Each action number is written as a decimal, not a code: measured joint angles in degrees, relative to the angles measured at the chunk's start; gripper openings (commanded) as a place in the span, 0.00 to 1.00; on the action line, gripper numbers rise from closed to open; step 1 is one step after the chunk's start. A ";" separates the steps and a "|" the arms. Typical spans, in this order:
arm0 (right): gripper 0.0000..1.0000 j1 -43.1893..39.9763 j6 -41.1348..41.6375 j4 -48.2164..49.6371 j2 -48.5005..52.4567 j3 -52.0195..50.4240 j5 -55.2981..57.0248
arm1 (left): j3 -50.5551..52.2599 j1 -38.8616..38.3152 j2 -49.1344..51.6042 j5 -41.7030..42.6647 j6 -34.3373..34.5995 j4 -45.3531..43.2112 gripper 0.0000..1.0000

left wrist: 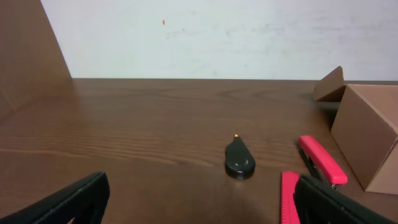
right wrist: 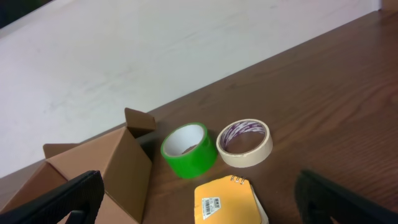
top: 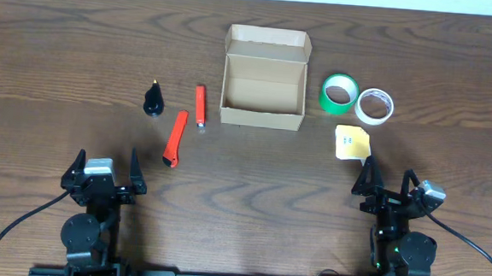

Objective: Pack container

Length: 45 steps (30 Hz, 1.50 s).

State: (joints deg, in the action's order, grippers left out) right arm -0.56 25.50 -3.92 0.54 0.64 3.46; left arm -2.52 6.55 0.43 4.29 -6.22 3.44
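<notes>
on my left side, the black cone-shaped piece (top: 154, 99) is lying on its side. i am judging that a pinch on its taper could squeeze it out of my fingers. the long orange-red cutter (top: 175, 139) and the short red cutter (top: 201, 106) are lying flat and slim on the wood left of the box, so a shallow grasp is risking a slide rather than a lift.

the open cardboard box (top: 262, 118) is sitting mid-table toward the far edge, its lid flap standing up at the back and its inside looking bare. i am guessing it is light, so bumping a wall while lowering something could shove it.

right of it, the green tape roll (top: 339, 93) and the white tape roll (top: 375, 106) are lying side by side, touching or very nearly, so grabbing one may drag the other. the yellow notepad (top: 353, 143) is lying flat nearer to me and looks hard to get under.

my left gripper (top: 106, 160) is hovering near the front edge with its fingers (left wrist: 68, 202) spread wide, gripping and touching nothing. my right gripper (top: 389, 174) is hovering near the notepad, its fingers (right wrist: 62, 199) also wide apart and bare.
</notes>
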 measured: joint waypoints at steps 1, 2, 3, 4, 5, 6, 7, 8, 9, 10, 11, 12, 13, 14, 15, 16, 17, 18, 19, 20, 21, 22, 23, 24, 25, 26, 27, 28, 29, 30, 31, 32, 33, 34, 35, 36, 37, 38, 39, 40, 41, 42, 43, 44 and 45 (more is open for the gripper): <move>0.99 0.00 0.00 0.00 0.00 0.00 0.00 | 0.00 0.00 0.00 0.00 0.00 0.00 0.95; 0.99 0.00 0.00 -0.02 0.00 0.00 0.00 | 0.00 0.00 0.00 0.00 0.00 0.00 0.95; 0.99 0.00 0.00 0.00 0.00 0.00 0.00 | 0.00 0.00 0.00 0.00 0.00 0.00 0.95; 0.99 0.00 0.00 -0.02 0.00 0.00 0.00 | 0.00 0.00 0.00 0.00 0.00 0.00 0.95; 0.99 0.00 0.00 0.00 0.00 0.00 0.00 | 0.00 0.00 0.00 0.00 0.00 0.00 0.95; 0.99 0.00 0.00 0.00 0.00 0.00 0.00 | 0.00 0.00 0.00 0.00 0.00 0.00 0.95; 0.99 0.00 0.00 -0.02 0.00 0.00 0.00 | 0.00 0.00 0.00 0.00 0.00 0.00 0.95; 0.99 0.00 0.00 0.00 0.00 0.00 0.00 | 0.00 0.00 0.00 0.00 0.00 0.00 0.95; 0.99 0.00 0.00 -0.02 0.00 0.00 0.00 | 0.00 0.00 0.00 0.00 0.00 0.00 0.95; 0.99 0.00 0.00 0.00 0.00 0.00 0.02 | 0.00 0.00 0.00 0.00 0.00 0.00 0.95; 0.99 0.00 0.00 0.00 0.00 0.00 0.09 | 0.00 0.00 0.00 0.00 0.00 0.00 0.95; 0.99 0.00 0.00 0.02 0.00 0.00 0.15 | 0.00 0.00 0.00 0.00 0.00 0.00 0.95; 0.99 0.00 0.00 0.04 0.00 0.00 0.22 | 0.00 0.00 0.00 0.00 0.00 0.00 0.95; 0.99 0.00 0.00 0.04 0.00 0.00 0.22 | 0.00 0.00 0.00 0.00 0.00 0.00 0.95; 0.99 0.00 0.00 0.04 0.00 0.00 0.20 | 0.00 0.00 0.00 0.00 0.00 0.00 0.95; 0.99 0.00 0.00 0.04 0.00 0.00 0.20 | 0.00 0.00 0.00 0.00 0.00 0.00 0.95; 0.99 0.00 0.00 0.04 0.00 0.00 0.17 | 0.00 0.00 0.00 0.00 0.00 0.00 0.95; 0.99 0.00 0.00 0.04 0.00 0.00 0.17 | 0.00 0.00 0.00 0.00 0.00 0.00 0.95; 0.99 0.00 0.00 0.04 0.00 0.00 0.17 | 0.00 0.00 0.00 0.00 0.00 0.00 0.95; 0.99 0.00 0.00 0.02 0.00 0.00 0.15 | 0.00 0.00 0.00 0.00 0.00 0.00 0.95; 0.99 0.00 0.00 0.00 0.00 0.00 -0.04 | 0.00 0.00 0.00 0.00 0.00 0.00 0.95; 0.99 0.00 0.00 -0.04 0.00 0.00 -0.28 | 0.00 0.00 0.00 0.00 0.00 0.00 0.95; 0.99 0.00 0.00 -0.04 0.00 0.00 -0.46 | 0.00 0.00 0.00 0.02 0.17 0.00 0.95; 0.99 0.00 0.00 -0.04 0.00 0.00 -0.57 | 0.00 0.00 0.00 0.04 0.52 0.00 0.95; 0.99 0.00 0.00 -0.04 0.00 0.00 -0.72 | 0.00 0.00 0.00 0.04 1.05 0.00 0.95; 0.99 0.00 0.02 -0.04 0.00 0.00 -0.92 | 0.00 0.00 0.00 0.07 1.99 -0.02 0.95; 0.99 0.00 0.20 -0.07 0.00 0.00 -1.20 | 0.00 0.00 0.00 0.07 2.80 0.00 0.95; 0.99 0.00 0.52 -0.09 0.00 0.00 -1.81 | 0.00 0.00 0.00 0.07 3.52 0.00 0.95; 0.99 0.00 0.96 -0.09 0.00 0.00 -2.49 | 0.00 0.00 0.00 0.04 4.22 0.00 0.95; 0.99 0.00 1.46 -0.07 0.00 0.00 -3.23 | 0.00 0.00 0.00 0.02 4.70 -0.04 0.95; 0.99 0.00 2.29 -0.07 0.00 0.00 -4.33 | 0.02 0.00 0.00 0.02 5.03 -0.20 0.95; 0.99 0.00 2.86 0.00 0.09 0.00 -5.40 | 0.11 0.00 0.00 0.04 5.33 -0.48 0.95; 0.99 0.00 3.32 0.04 0.26 0.00 -6.45 | 0.20 0.00 0.00 0.13 5.68 -0.83 0.95; 0.99 0.00 3.76 0.04 0.61 0.00 -7.58 | 0.26 0.00 0.00 0.35 6.12 -1.09 0.95; 0.99 0.00 4.09 -0.24 1.09 0.04 -8.66 | 0.28 0.00 0.00 0.52 6.56 -1.14 0.95; 0.99 0.00 4.28 -0.74 1.70 0.11 -9.51 | 0.28 0.00 0.00 0.68 7.21 -1.09 0.95; 0.99 0.00 4.50 -1.95 2.58 0.59 -10.21 | 0.28 0.00 0.00 0.92 8.17 -0.92 0.95; 0.99 0.00 4.66 -3.48 3.54 1.31 -10.71 | 0.24 0.00 0.00 1.16 9.42 -0.68 0.95; 0.99 0.00 4.76 -5.73 4.85 2.47 -11.26 | 0.07 0.00 0.02 1.27 10.86 -0.17 0.95; 0.99 0.00 4.72 -8.22 6.34 3.78 -11.72 | -0.13 0.00 0.07 1.31 12.15 0.57 0.96; 0.99 0.00 4.37 -10.05 8.02 5.01 -12.07 | -0.37 0.00 0.13 1.27 13.03 1.25 0.95; 0.99 0.00 3.58 -11.54 10.21 6.73 -12.11 | -1.01 0.00 0.48 0.96 14.05 2.73 0.95; 0.99 0.00 2.58 -12.48 12.52 8.55 -12.00 | -1.75 0.02 1.01 0.42 14.64 4.63 0.95; 0.99 0.00 1.70 -13.57 14.86 10.56 -11.74 | -3.19 0.00 2.27 -0.33 15.32 7.67 0.95; 0.99 -0.02 0.72 -14.43 17.68 13.03 -11.43 | -4.39 0.02 3.61 -1.03 15.52 9.42 0.95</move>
State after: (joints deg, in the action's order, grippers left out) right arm -0.58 26.22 -18.35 18.22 13.67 -7.97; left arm -6.92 6.57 4.03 3.27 9.30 12.86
